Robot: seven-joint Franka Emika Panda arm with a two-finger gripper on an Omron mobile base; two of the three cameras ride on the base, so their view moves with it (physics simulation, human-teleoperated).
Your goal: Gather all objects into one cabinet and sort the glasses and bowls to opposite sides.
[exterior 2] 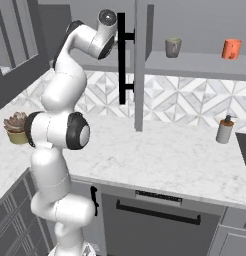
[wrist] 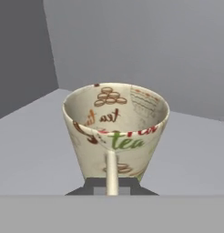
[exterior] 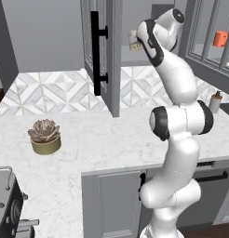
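Gripping a cream printed mug [wrist: 114,132] by its thin handle – pincer [wrist: 112,189] clamped tight, mug upright on the flat grey cabinet shelf [wrist: 36,150], grey cup [exterior 2: 172,47] and orange cup [exterior 2: 231,49] on a separate shelf beyond the open door.

The white arm [exterior: 179,130] is raised from the base, bent at the elbow and reached up high, with the wrist turned forward at the top. The gripper [wrist: 112,189] is seen closed on the cream mug [wrist: 116,129], its dark finger tips pressed at the mug's handle base.
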